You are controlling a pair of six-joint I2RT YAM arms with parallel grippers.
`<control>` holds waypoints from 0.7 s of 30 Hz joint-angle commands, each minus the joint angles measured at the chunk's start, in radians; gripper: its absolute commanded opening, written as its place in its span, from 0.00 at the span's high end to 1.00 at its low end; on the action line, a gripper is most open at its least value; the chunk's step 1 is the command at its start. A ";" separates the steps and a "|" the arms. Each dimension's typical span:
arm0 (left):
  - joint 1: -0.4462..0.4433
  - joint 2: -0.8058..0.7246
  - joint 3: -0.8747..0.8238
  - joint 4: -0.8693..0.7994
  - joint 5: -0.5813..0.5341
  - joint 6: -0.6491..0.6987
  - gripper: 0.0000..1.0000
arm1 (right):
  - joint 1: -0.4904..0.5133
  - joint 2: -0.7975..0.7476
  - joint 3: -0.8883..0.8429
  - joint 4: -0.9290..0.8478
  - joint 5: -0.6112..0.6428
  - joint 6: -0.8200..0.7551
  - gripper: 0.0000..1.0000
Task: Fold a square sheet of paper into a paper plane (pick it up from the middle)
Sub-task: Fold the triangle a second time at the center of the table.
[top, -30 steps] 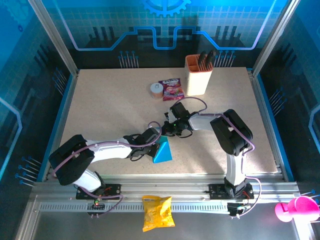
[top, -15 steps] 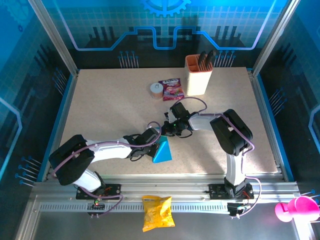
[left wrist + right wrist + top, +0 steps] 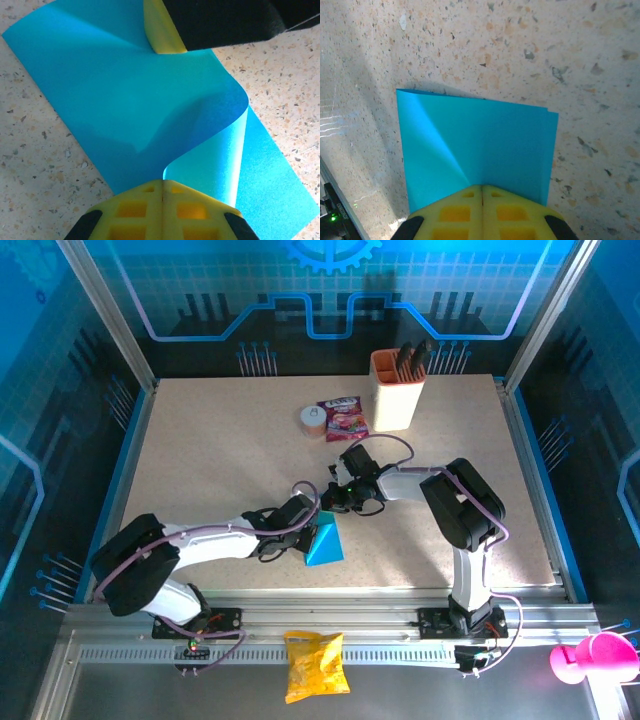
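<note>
The sheet of paper (image 3: 125, 100) lies on the table (image 3: 30, 165), so far only roughly folded. One flap curls up into the closed jaws of the left gripper (image 3: 162, 182). The right gripper (image 3: 481, 187), jaws closed and empty, rests on the paper, which spreads ahead of its jaws. I judge that most folds are left.

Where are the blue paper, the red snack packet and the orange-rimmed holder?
blue paper (image 3: 326, 543), top external view, middle of the folded sheet.
red snack packet (image 3: 343, 418), top external view, centre of its face.
orange-rimmed holder (image 3: 394, 405), top external view, its pale front wall.
</note>
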 commanded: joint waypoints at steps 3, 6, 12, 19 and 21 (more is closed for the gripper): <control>0.009 -0.004 -0.014 -0.010 -0.011 -0.018 1.00 | 0.001 0.070 -0.045 -0.082 0.080 -0.014 1.00; 0.009 0.017 -0.014 -0.005 -0.012 -0.015 1.00 | 0.001 0.069 -0.046 -0.082 0.079 -0.012 1.00; 0.009 0.036 -0.021 -0.003 -0.036 -0.020 1.00 | 0.001 0.070 -0.047 -0.083 0.082 -0.012 1.00; 0.011 0.037 -0.036 -0.003 -0.047 -0.029 1.00 | 0.001 0.076 -0.046 -0.084 0.082 -0.011 1.00; 0.010 0.037 -0.035 0.000 -0.047 -0.028 1.00 | 0.000 0.078 -0.046 -0.082 0.082 -0.010 1.00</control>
